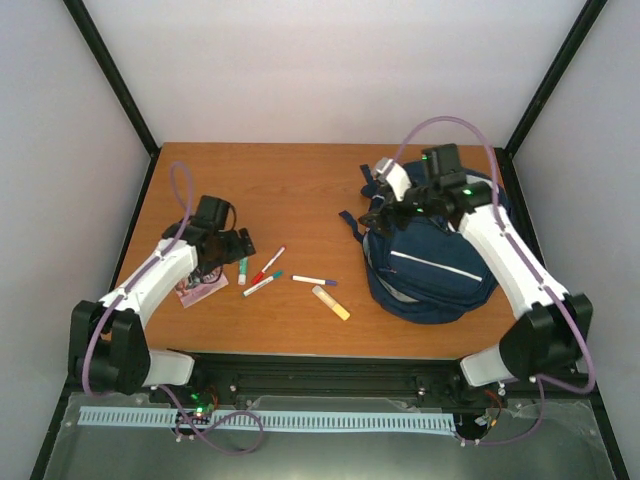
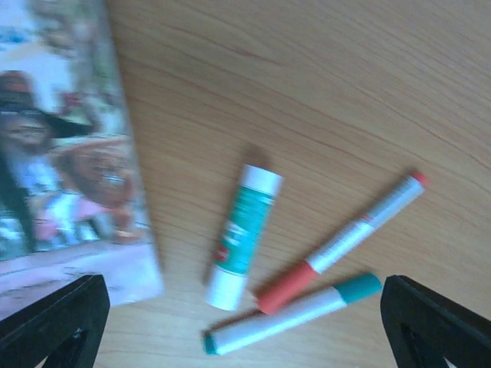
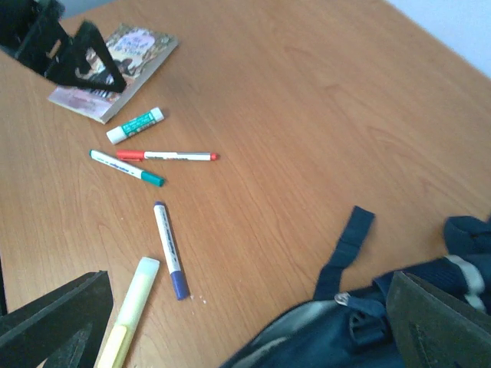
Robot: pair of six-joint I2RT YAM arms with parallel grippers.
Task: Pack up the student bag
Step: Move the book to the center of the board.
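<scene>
Left claw [image 2: 245,337] is wide open and nothing is in it. It hangs low over the glue stick [image 2: 244,236], the red pen [image 2: 345,241] and the green pen [image 2: 291,313], with the picture book [image 2: 69,176] just beside them. I think it sits there because these small things are next to be picked up. Wide fingers can drop on either side of one.

Right claw [image 3: 245,330] is wide open too and holds nothing. It is up over the student bag [image 1: 430,265], which lies on the right side of the worktop [image 1: 300,190], well apart from the pens. I guess it waits there to hold the bag's mouth open so things can go in. I cannot tell if the zip is open, because the arm hides the top of the bag.

A blue pen [image 3: 169,249] and a yellow marker [image 3: 130,310] lie between the bag and the other pens. I see none of the loose things inside the bag, so the packing looks hardly begun. The glue stick and the two pens crowd together at one end, so I would come down slowly and take just one.
</scene>
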